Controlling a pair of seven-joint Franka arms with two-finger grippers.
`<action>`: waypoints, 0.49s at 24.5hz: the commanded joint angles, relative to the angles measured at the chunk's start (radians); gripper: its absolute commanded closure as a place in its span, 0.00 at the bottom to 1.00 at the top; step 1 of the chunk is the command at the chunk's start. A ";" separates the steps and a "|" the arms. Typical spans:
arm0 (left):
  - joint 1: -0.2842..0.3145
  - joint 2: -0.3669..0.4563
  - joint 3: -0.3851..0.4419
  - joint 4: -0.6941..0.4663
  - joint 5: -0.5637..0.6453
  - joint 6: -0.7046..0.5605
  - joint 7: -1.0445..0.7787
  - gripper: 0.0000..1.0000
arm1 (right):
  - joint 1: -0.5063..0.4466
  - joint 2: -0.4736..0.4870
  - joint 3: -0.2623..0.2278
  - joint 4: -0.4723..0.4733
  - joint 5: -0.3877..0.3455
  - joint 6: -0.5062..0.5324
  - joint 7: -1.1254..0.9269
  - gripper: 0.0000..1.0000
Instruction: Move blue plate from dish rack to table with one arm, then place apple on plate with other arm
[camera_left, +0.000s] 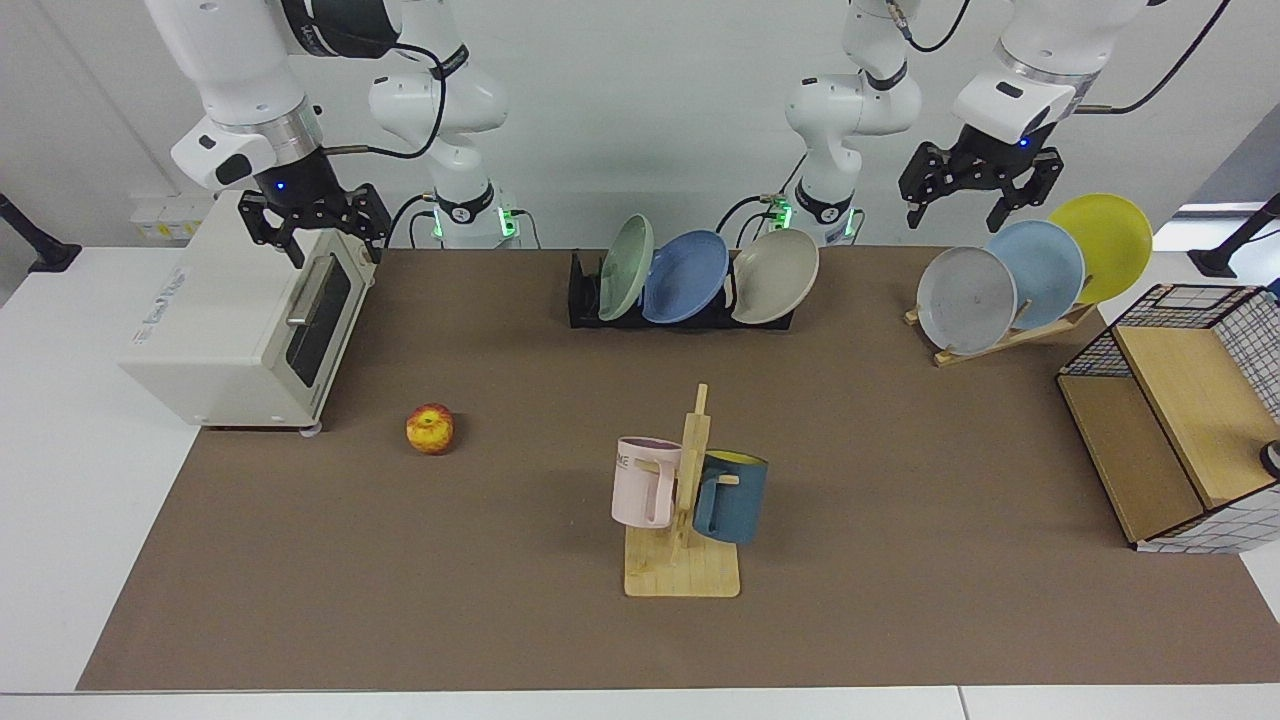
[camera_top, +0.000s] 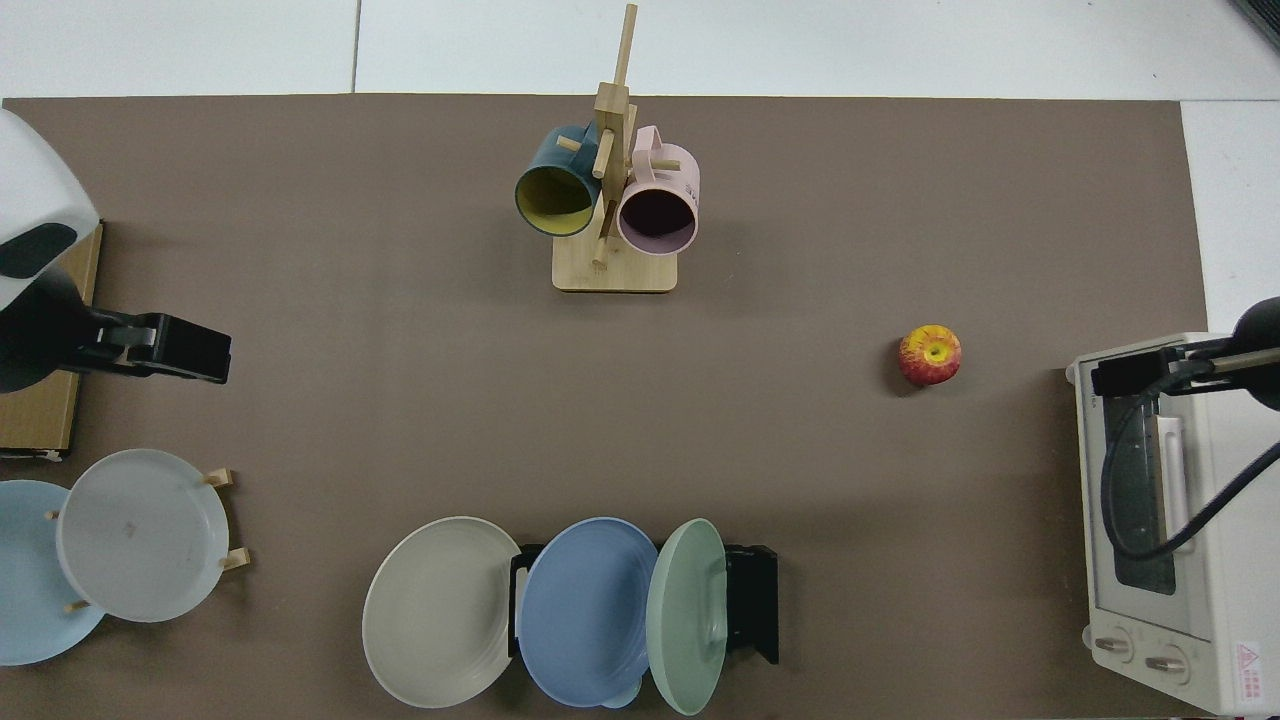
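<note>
table (camera_left: 60, 480) — mat (camera_left: 880, 620) | on mat — apple (camera_left: 430, 429), dish rack (camera_left: 585, 300), toaster oven (camera_left: 240, 330)

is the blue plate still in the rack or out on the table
In the rack. The blue plate leans on edge in the black rack, between a green plate and a beige one; neither gripper touches it.

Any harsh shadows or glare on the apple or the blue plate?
Facing view: soft light; the apple has only a faint shadow, the blue plate no glare. Top view: same, mug stand shadow faint. The right end effector hangs over the toaster oven, left end effector over the wooden rack.
</note>
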 joint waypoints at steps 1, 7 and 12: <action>-0.011 -0.014 0.007 -0.008 0.014 -0.019 -0.006 0.00 | -0.014 0.005 0.009 0.009 0.008 0.006 -0.006 0.00; -0.009 -0.018 0.009 -0.017 0.016 -0.017 -0.008 0.00 | -0.014 0.005 0.008 0.009 0.007 0.009 -0.006 0.00; -0.011 -0.018 0.007 -0.017 0.014 -0.017 -0.008 0.00 | -0.022 0.005 0.008 0.007 0.007 0.008 -0.007 0.00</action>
